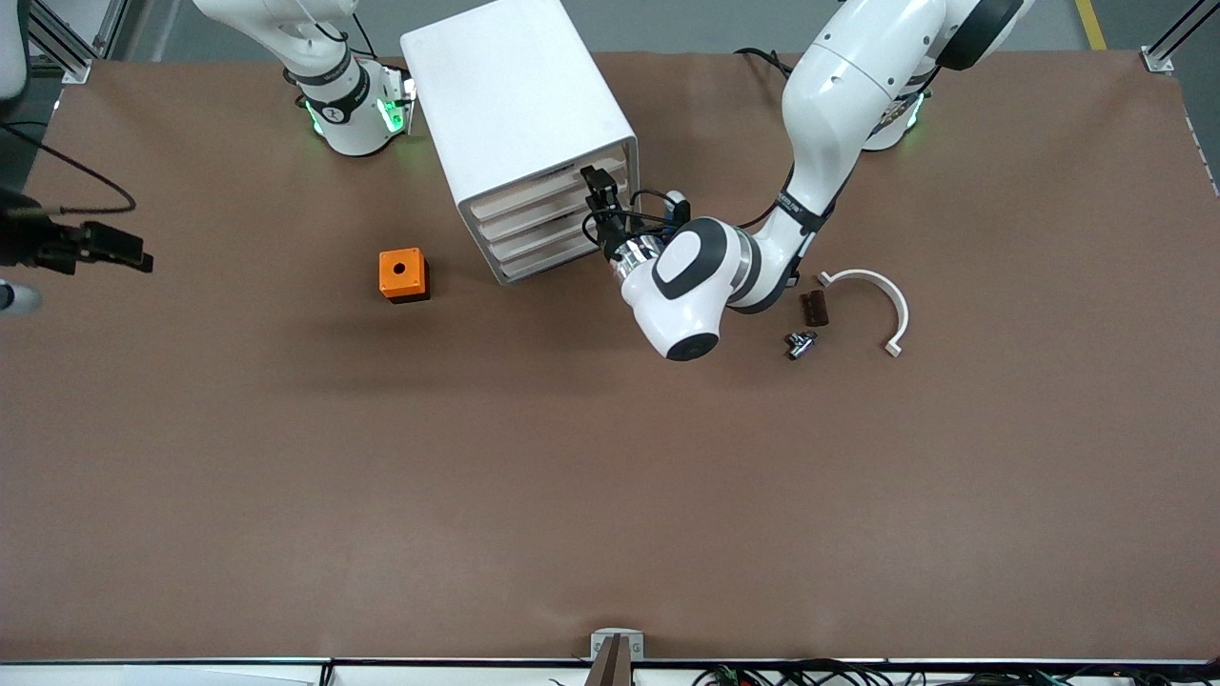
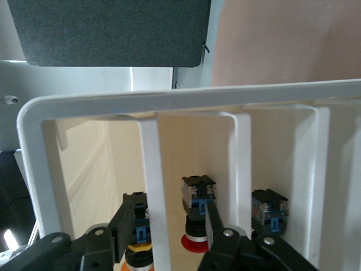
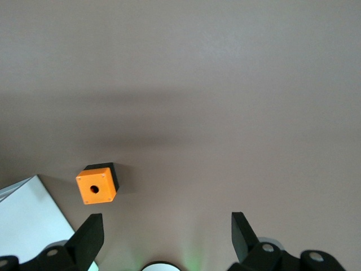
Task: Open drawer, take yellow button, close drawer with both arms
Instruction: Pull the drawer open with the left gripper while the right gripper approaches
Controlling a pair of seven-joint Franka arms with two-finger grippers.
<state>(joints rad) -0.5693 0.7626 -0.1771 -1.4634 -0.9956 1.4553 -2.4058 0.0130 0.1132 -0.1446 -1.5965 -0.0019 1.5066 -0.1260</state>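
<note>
The white cabinet (image 1: pixel 519 105) stands near the arms' bases, and its four drawers look pushed in. My left gripper (image 1: pixel 593 186) is at the front of the top drawer (image 1: pixel 548 186). In the left wrist view the gripper (image 2: pixel 168 226) is open, with one finger on each side of that drawer's white front lip (image 2: pixel 152 169), not closed on it. The orange-capped button (image 2: pixel 140 249) shows inside the top drawer, partly hidden by the lip and a finger. My right gripper (image 3: pixel 166 231) is wide open and empty, high over the table near the right arm's base, moving.
An orange cube with a hole (image 1: pixel 402 274) sits beside the cabinet and also shows in the right wrist view (image 3: pixel 97 187). A white curved bracket (image 1: pixel 872 295), a small brown block (image 1: pixel 814 308) and a small black-and-white part (image 1: pixel 799 343) lie beside the left arm. A red-capped button (image 2: pixel 196 240) sits in a lower drawer.
</note>
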